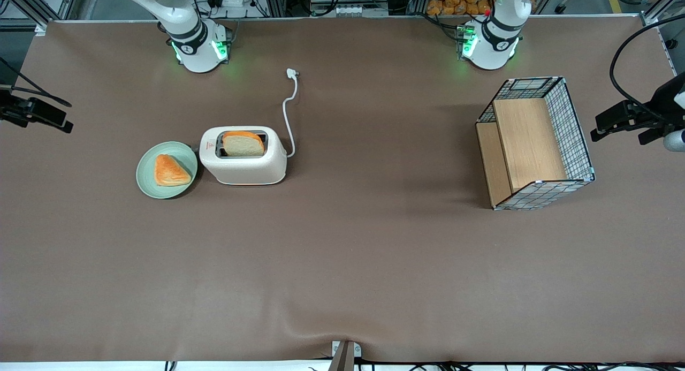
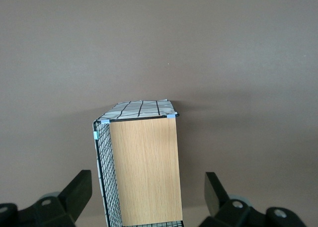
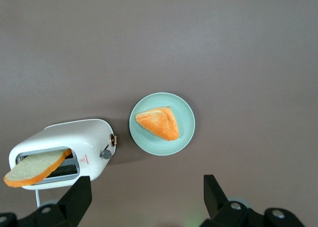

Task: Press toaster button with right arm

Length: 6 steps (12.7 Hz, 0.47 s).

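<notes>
The cream-white toaster (image 1: 243,167) (image 3: 74,137) stands on the brown table with a slice of bread (image 1: 243,144) (image 3: 35,167) sticking out of one slot. The toaster button (image 3: 106,154), a small grey lever, juts from the narrow end that faces the green plate (image 3: 186,122). The right arm (image 1: 182,23) rises out of the front view, but its gripper (image 3: 146,187) shows at that view's left edge. The gripper hangs open high above the table, well clear of the toaster, with nothing between its black fingers (image 3: 82,192).
The green plate (image 1: 144,173) beside the toaster's button end holds an orange pastry (image 1: 170,171) (image 3: 158,123). The toaster's white cord (image 1: 287,114) runs to a plug (image 1: 291,73) farther from the front camera. A wire-and-wood basket (image 1: 535,143) (image 2: 144,167) lies toward the parked arm's end.
</notes>
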{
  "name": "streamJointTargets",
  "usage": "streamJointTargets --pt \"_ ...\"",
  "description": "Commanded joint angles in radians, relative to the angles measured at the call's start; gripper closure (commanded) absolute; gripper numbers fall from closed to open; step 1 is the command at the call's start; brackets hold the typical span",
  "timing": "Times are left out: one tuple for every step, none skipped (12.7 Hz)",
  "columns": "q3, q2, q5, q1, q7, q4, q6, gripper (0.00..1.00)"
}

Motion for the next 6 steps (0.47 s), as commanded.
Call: streamJointTargets --pt "0.014 0.004 -0.021 0.005 0.005 0.026 -0.021 0.00" --pt "0.014 0.004 -0.019 0.003 -0.012 0.025 -0.015 0.00" --pt "0.012 0.006 -0.018 0.002 -0.016 0.023 -0.012 0.00" --pt "0.012 0.006 -0.016 0.000 -0.018 0.023 -0.012 0.00" --pt "0.012 0.006 -0.016 0.001 -0.018 0.023 -0.010 0.00" --pt "0.012 0.006 -0.016 0.001 -0.018 0.023 -0.009 0.00"
